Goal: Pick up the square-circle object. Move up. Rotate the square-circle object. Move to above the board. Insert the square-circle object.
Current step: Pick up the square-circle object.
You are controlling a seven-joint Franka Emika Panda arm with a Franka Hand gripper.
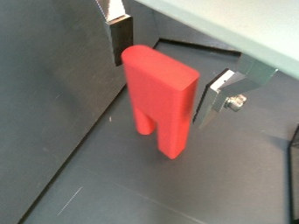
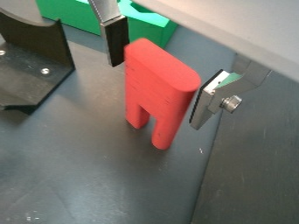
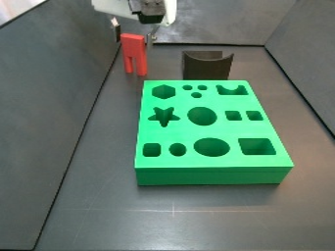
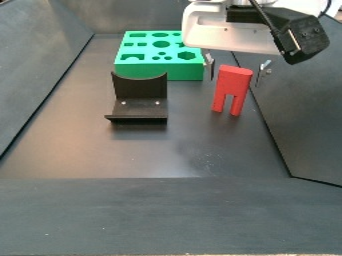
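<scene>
The square-circle object (image 1: pixel 162 96) (image 2: pixel 158 87) is a red block standing upright, its two legs pointing down at the dark floor. My gripper (image 1: pixel 166 66) (image 2: pixel 160 72) straddles its solid top, with both pads clear of its sides and gaps showing in both wrist views. Both side views show the red square-circle object (image 3: pixel 133 54) (image 4: pixel 233 90) under the gripper (image 3: pixel 139 35) (image 4: pixel 238 68), legs at or just above the floor. The green board (image 3: pixel 210 132) (image 4: pixel 160 55) (image 2: pixel 70 19) lies flat a short way off, apart from the block.
The fixture (image 3: pixel 207 66) (image 4: pixel 138 95) (image 2: pixel 35 52), a dark bracket on a base plate, stands beside the board's end. Grey walls (image 3: pixel 66 88) enclose the floor on the sides.
</scene>
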